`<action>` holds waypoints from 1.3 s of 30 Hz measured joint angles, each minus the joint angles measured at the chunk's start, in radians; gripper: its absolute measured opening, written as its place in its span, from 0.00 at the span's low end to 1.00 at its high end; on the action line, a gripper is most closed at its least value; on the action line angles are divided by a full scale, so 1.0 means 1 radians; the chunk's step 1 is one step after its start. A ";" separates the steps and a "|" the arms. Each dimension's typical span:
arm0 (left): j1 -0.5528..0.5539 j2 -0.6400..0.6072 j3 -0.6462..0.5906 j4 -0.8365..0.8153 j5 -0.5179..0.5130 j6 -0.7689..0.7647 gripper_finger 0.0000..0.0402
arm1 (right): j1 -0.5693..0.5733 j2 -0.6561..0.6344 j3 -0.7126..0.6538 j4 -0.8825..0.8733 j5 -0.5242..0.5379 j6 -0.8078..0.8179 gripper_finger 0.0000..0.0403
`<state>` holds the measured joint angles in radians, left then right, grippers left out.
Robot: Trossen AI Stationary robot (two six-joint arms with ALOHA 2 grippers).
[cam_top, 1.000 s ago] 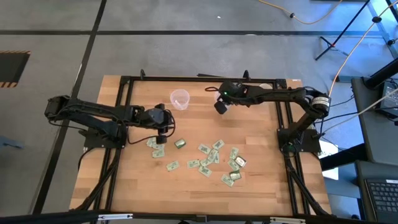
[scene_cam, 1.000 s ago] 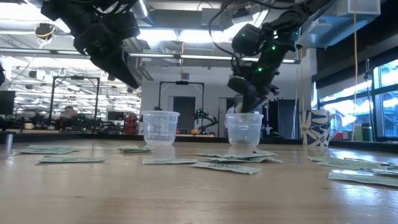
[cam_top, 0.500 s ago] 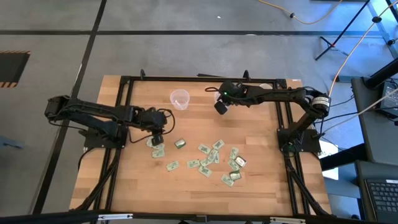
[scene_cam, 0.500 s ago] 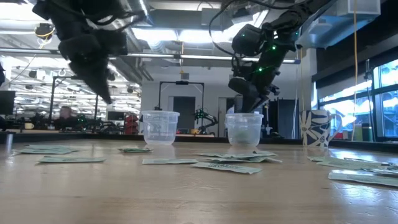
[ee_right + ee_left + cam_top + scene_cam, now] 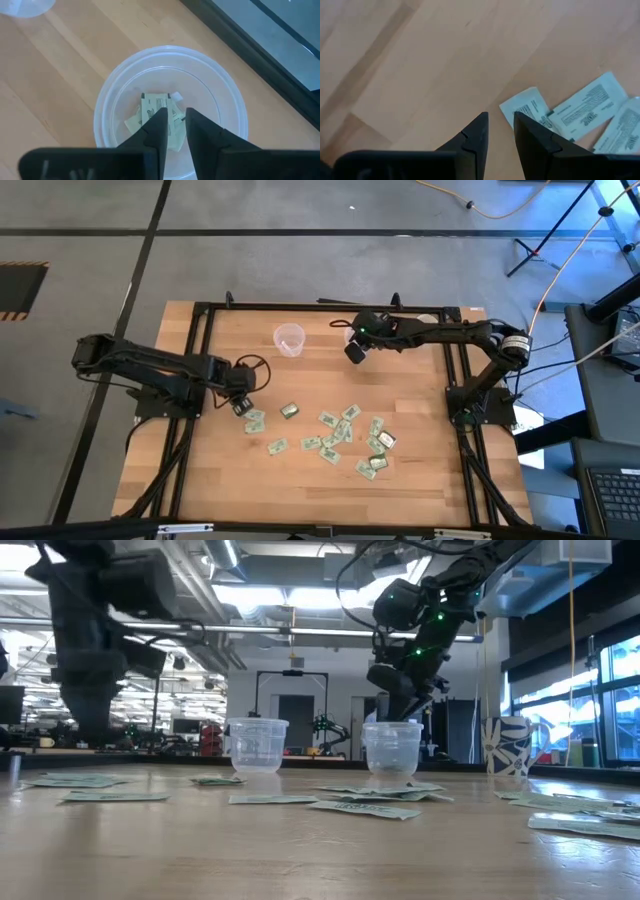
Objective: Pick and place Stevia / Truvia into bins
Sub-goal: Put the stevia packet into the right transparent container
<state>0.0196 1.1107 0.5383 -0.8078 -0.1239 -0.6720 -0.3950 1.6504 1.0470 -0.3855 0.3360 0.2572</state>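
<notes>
Pale sachets [image 5: 159,116] lie in the right-hand cup [image 5: 170,110], just dropped by the right gripper [image 5: 172,122], fingers now apart. Left gripper [image 5: 500,131], slightly parted and empty, has swung down beside the nearest packet [image 5: 527,107], likely the next pick.

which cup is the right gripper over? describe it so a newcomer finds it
On the wooden table, look along the far edge, under the right gripper. The cup directly below it already holds sachets; the other cup, nearer the left arm, stands clear of both arms.
</notes>
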 joint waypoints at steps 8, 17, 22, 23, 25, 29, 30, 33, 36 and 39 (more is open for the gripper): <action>0.000 0.000 -0.014 0.053 0.020 0.006 0.22 | 0.000 0.000 0.000 0.000 0.000 -0.003 0.18; 0.000 0.067 -0.014 0.056 0.049 0.014 0.22 | 0.000 0.000 0.000 0.000 0.000 -0.004 0.18; 0.000 0.143 -0.014 0.092 0.068 0.044 0.22 | 0.000 0.000 0.000 0.000 0.000 -0.007 0.18; 0.000 0.158 -0.013 0.103 0.071 0.049 0.22 | 0.000 0.000 0.000 0.000 0.000 -0.007 0.18; 0.000 0.183 -0.008 0.118 0.075 0.061 0.22 | 0.000 0.000 0.000 0.000 0.000 -0.008 0.18; 0.000 0.225 -0.004 0.121 0.079 0.063 0.21 | 0.000 0.000 0.000 0.000 0.000 -0.008 0.18; 0.000 0.230 -0.003 0.119 0.082 0.061 0.21 | 0.000 0.000 0.000 0.000 0.000 -0.008 0.18; 0.000 0.238 -0.002 0.119 0.090 0.061 0.18 | 0.000 0.000 0.000 0.002 0.000 -0.008 0.18; 0.000 0.237 -0.002 0.121 0.093 0.060 0.15 | 0.000 0.000 0.000 0.003 0.000 -0.008 0.18; 0.000 0.235 -0.003 0.124 0.095 0.067 0.11 | 0.000 0.000 0.000 0.003 0.000 -0.008 0.18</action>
<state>0.0194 1.3453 0.5348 -0.6838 -0.0287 -0.6049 -0.3954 1.6505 1.0470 -0.3824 0.3363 0.2497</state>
